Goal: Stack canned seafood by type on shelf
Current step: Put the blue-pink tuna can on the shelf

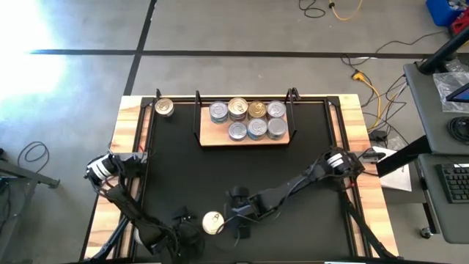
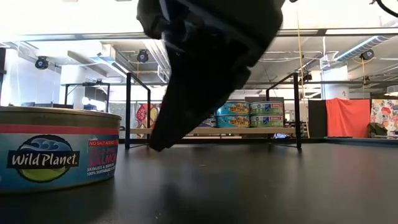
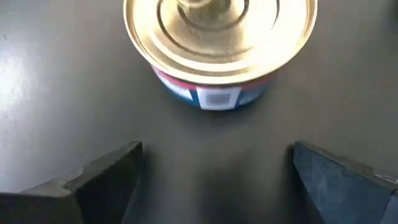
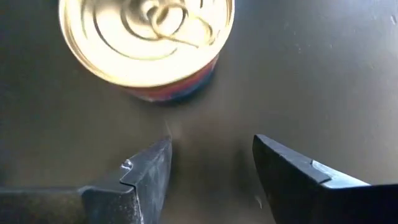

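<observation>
The left gripper (image 3: pixel 214 180) is standing wide open, fingers spread and holding nothing, with a gold-lidded tin (image 3: pixel 217 43) sitting just ahead of its fingertips on the black table (image 3: pixel 56 93). The right gripper (image 4: pixel 211 180) is facing the same tin (image 4: pixel 146 40) from the other side, its fingers parted to a narrower gap and likewise empty. In the high view that tin (image 1: pixel 212 222) is lying between the two grippers, near the table's front edge and well apart from the shelf (image 1: pixel 245 138).

The tin is looking rigid and fairly dense for its size, so it should not be crushing under a firm grip. Its smooth metal lid and glossy label are likely to be slippery. I would be taking it across the side wall, one finger on each side, below the lid's rim, rather than pinching the lid.

Counting from the grippers outward: one tin between them, one more gold-lidded tin (image 1: pixel 163 108) far off at the table's back left corner beside the shelf, and seven lids showing on the shelf itself, four behind and three in front. The low view is showing labelled tins (image 2: pixel 249 114) stacked two high there, so more may be hiding beneath.
</observation>
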Available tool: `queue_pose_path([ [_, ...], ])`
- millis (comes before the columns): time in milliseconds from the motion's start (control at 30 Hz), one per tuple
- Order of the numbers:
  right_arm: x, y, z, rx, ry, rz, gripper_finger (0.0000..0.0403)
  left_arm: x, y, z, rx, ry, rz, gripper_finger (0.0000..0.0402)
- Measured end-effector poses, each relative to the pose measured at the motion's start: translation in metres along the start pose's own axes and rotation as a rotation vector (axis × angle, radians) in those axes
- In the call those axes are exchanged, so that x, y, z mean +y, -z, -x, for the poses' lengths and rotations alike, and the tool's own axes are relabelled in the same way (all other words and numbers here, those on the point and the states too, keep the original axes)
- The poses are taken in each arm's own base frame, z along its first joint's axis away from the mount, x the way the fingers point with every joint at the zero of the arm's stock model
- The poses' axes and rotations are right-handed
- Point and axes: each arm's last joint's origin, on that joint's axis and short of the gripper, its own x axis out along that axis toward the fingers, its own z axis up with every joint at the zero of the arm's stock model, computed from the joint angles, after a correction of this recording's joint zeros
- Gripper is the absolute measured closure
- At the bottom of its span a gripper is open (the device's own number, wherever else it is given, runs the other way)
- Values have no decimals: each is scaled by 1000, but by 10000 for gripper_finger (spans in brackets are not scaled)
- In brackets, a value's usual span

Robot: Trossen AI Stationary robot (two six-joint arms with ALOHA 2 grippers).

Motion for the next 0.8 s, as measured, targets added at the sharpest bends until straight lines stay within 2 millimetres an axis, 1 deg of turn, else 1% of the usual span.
queue_pose_path([
  [67,1,-3,1,-10,-2,-4,184,3,2,-3,-45,-7,-10,3],
  [200,-1,-13,6,-45,2,-21,191,7,2,-8,-140,-42,-92,3],
  [333,-7,-20,7,-63,7,-48,198,7,-3,-15,-198,-13,-79,3],
  [533,-12,-17,4,-44,-3,-142,204,7,-17,-28,-238,14,-118,3],
  [633,-11,-15,4,-21,-31,-139,203,7,-23,-32,-247,17,-137,3],
  [800,-11,-14,3,-10,-36,-132,203,7,-28,-42,-263,23,-110,3],
])
